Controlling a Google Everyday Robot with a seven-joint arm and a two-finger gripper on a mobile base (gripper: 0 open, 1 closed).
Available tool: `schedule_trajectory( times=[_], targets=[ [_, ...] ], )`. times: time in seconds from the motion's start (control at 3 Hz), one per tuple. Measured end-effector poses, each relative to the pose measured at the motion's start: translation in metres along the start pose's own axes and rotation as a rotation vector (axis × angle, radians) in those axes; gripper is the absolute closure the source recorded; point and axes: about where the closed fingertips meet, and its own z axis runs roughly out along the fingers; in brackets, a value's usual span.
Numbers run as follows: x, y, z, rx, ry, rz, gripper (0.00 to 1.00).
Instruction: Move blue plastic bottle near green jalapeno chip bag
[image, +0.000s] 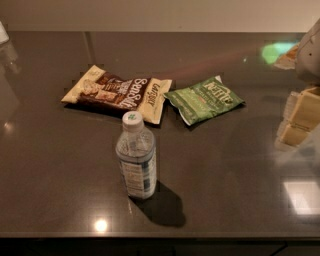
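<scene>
The blue plastic bottle (136, 160) stands upright on the dark table (60, 190), near the front middle; it is clear with a white cap and a blue-and-white label. The green jalapeno chip bag (205, 99) lies flat behind it and to the right, well apart from the bottle. My gripper (299, 120), cream-coloured, is at the right edge of the view, well above the table, to the right of the green bag and far from the bottle. It holds nothing that I can see.
A larger brown-and-cream snack bag (117, 92) lies flat left of the green bag, just behind the bottle. The table's front edge runs along the bottom of the view. A wall stands behind the table's far edge.
</scene>
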Motion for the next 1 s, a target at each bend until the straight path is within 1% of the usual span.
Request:
schedule_trajectory(
  times=[0.33, 0.67, 1.0],
  targets=[
    [-0.013, 0.012, 0.008, -0.024, -0.057, -0.022, 0.0],
    [-0.052, 0.049, 0.033, -0.103, -0.218, -0.087, 0.0],
    [-0.08, 0.077, 0.047, -0.176, -0.35, -0.117, 0.0]
  ],
)
